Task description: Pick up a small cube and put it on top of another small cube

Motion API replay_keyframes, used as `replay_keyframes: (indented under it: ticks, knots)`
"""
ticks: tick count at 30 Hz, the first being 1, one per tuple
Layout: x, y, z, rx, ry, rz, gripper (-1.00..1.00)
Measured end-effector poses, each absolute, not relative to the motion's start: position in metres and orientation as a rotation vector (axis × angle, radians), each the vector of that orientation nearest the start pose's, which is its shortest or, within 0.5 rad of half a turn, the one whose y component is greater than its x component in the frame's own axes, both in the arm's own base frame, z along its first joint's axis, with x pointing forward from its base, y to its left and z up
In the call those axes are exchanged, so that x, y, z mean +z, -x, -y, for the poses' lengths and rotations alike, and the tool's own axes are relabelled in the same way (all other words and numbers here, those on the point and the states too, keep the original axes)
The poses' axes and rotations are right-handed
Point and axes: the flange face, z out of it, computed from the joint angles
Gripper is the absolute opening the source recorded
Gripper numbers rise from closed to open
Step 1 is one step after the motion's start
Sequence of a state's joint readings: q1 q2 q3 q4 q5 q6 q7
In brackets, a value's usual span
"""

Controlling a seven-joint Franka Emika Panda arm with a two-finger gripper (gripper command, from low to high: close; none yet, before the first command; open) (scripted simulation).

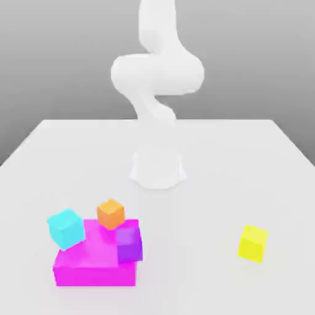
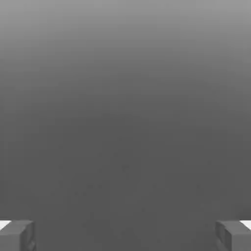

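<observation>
Grey backdrop is seen behind a white table [image 1: 246, 154], on which everything rests. At the far side the white arm [image 1: 157, 74] is mounted, folded above its base. At the near left a magenta block [image 1: 92, 261] is laid flat. On and against it three cubes are placed: cyan [image 1: 66, 227] at its left edge, purple [image 1: 130, 244] at its right, and the orange cube [image 1: 111, 213] on its far edge. The yellow cube [image 1: 253, 242] is set alone at the near right, well apart from the rest. In the hand view the gripper [image 2: 125, 235] is shown with its fingers [image 2: 17, 234] spread wide, nothing held. The yellow cube is judged light, rigid and matte; it should be taken by two opposite flat sides.
</observation>
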State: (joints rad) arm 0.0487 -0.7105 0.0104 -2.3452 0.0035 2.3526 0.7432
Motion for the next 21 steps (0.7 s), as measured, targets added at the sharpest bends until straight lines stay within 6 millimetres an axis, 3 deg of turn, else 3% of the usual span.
replay_keyframes:
  ticks: [5, 10, 15, 18, 21]
  knots:
    - [0.549, -0.426, -0.082, -0.737, 2.775, -0.627, 0.0]
    - [0.436, -0.433, -0.139, -0.527, 2.94, -0.314, 0.0]
    - [0.325, -0.405, -0.186, -0.305, 3.05, 0.03, 0.0]
    - [0.263, -0.371, -0.212, -0.164, 3.085, 0.269, 0.0]
    - [0.208, -0.337, -0.222, -0.035, 3.1, 0.461, 0.0]
